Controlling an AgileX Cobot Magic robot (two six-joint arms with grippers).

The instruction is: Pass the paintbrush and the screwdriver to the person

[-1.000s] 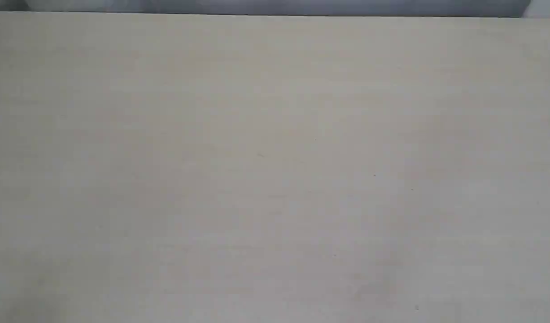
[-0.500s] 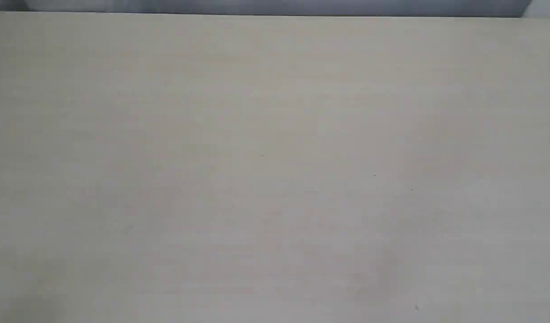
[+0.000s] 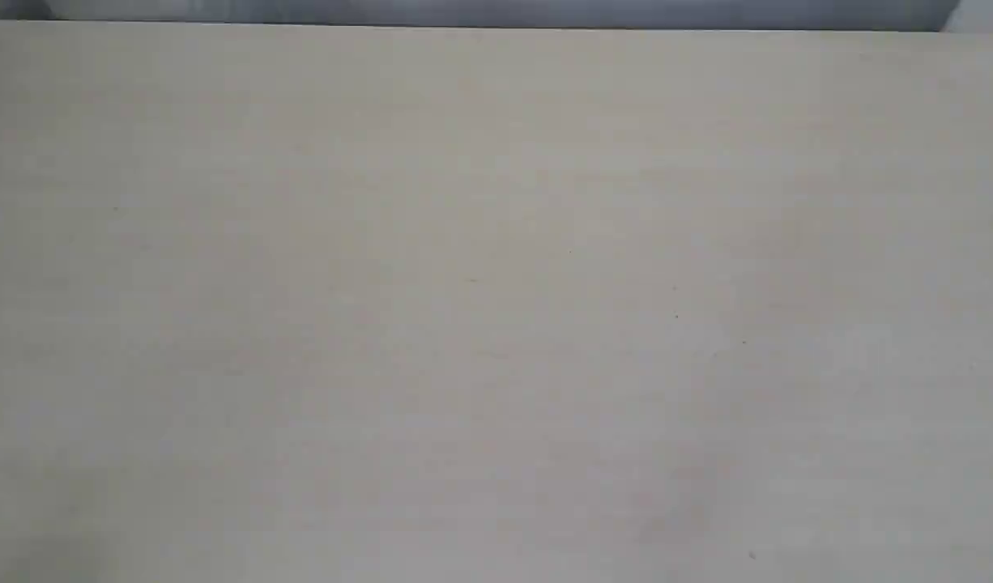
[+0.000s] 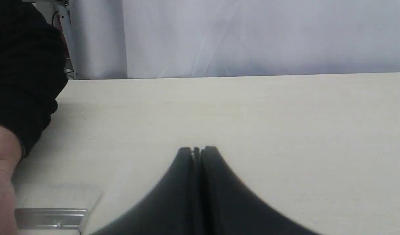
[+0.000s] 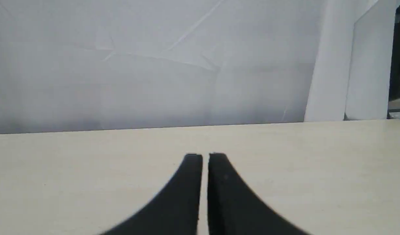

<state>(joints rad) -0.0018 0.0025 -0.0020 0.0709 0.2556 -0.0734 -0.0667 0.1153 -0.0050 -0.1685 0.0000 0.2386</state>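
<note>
The left pincer (image 4: 196,149) was pressed together and empty over the surface (image 4: 268,111); the right pincer (image 5: 205,156) was closed too, holding nothing. The paintbrush (image 4: 51,213) lay off to one side of the left pincer, apart from it, the person's hand (image 4: 2,182) at its ferrule.

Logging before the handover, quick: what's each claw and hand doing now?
Left claw: shut, holding nothing.
Right claw: shut, holding nothing.
Person's hand: mostly out of frame, cannot tell.
</note>
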